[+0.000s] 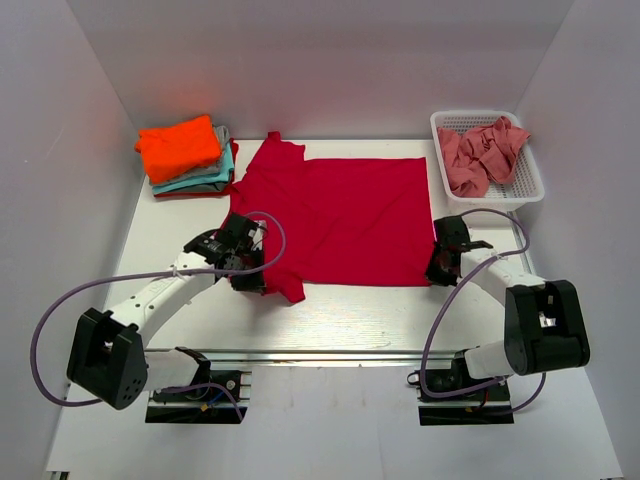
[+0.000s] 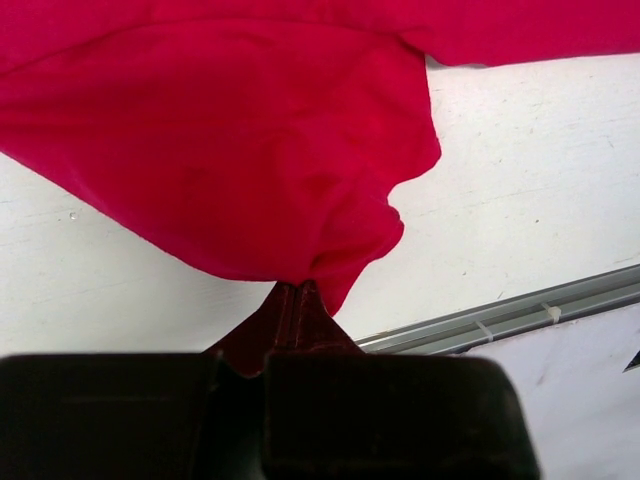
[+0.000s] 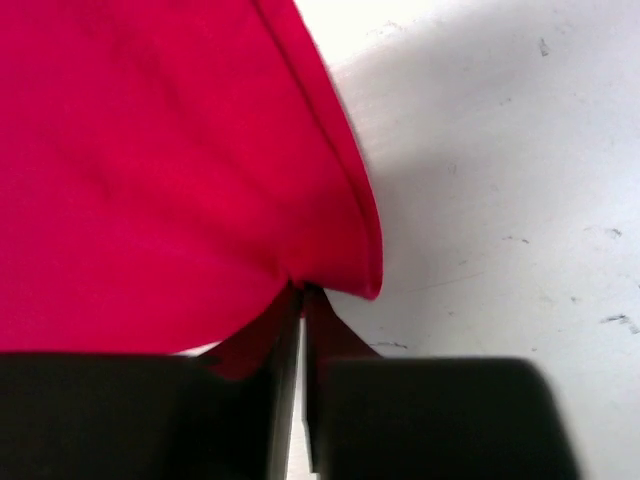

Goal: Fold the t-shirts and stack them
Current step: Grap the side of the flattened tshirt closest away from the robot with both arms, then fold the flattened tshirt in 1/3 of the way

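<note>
One crimson t-shirt (image 1: 350, 215) lies flat in the middle of the white table (image 1: 350, 320). Its long side runs left to right. The sleeves and neck point left and the straight bottom edge points right.

The left gripper (image 1: 248, 268) is at the near sleeve. Its fingers are closed tight on a bunch of that red cloth. The right gripper (image 1: 440, 265) is at the near right corner, and its fingers pinch the edge there.

At the far left corner sits one pile of four folded shirts: an orange t-shirt (image 1: 180, 147) on top, then a grey t-shirt (image 1: 222, 135), a teal t-shirt (image 1: 205, 180), and a red t-shirt (image 1: 190, 192) at the bottom.

At the far right is one white basket (image 1: 530, 190) with crumpled pink cloth (image 1: 480, 155) in it. I cannot tell how many shirts that is.
</note>
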Robot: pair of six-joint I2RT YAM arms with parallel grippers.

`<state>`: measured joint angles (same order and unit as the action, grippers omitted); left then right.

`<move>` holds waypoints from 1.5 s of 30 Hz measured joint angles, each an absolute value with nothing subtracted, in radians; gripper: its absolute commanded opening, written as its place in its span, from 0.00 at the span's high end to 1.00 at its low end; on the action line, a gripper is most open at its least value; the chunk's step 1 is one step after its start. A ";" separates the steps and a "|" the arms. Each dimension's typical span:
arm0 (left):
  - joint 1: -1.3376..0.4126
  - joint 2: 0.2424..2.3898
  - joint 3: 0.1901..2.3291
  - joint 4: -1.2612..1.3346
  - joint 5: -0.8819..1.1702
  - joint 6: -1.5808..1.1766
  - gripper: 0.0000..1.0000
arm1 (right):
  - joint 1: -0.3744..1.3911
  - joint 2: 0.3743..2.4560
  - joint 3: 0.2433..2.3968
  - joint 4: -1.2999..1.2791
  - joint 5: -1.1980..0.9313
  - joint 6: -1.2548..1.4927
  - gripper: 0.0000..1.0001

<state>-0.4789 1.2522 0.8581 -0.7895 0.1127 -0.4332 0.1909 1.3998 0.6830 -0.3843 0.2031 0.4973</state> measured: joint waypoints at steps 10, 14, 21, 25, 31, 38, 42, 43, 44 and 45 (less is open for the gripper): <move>-0.479 1.257 0.924 -0.771 0.086 -0.420 1.00 | 0.190 1.392 0.671 -0.341 0.177 0.493 1.00; -0.479 1.290 0.979 -0.739 0.048 -0.411 1.00 | 0.191 1.381 0.677 -0.333 0.138 0.473 1.00; -0.467 1.383 1.085 -0.628 -0.076 -0.408 1.00 | 0.192 1.391 0.779 -0.336 0.121 0.450 1.00; -0.446 1.436 1.142 -0.571 -0.159 -0.408 1.00 | 0.191 1.439 0.882 -0.336 0.146 0.444 1.00; -0.409 1.536 1.201 -0.472 -0.251 -0.373 1.00 | 0.191 1.530 1.013 -0.341 0.178 0.437 1.00; -0.357 1.656 1.282 -0.337 -0.282 -0.271 1.00 | 0.191 1.656 1.168 -0.349 0.235 0.423 1.00; -0.336 1.735 1.326 -0.268 -0.281 -0.207 1.00 | 0.191 1.705 1.230 -0.358 0.263 0.407 1.00; -0.327 1.761 1.342 -0.251 -0.281 -0.193 1.00 | 0.191 1.721 1.246 -0.361 0.269 0.404 1.00; -0.322 1.784 1.357 -0.242 -0.281 -0.181 1.00 | 0.191 1.739 1.264 -0.364 0.275 0.400 1.00; -0.318 1.804 1.369 -0.229 -0.280 -0.170 1.00 | 0.191 1.758 1.284 -0.367 0.282 0.395 1.00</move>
<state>-0.3176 1.8038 1.3693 -0.2287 -0.2798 -0.1699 0.1905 1.7576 1.2839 -0.3668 0.2825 0.3946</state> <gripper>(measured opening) 0.018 0.008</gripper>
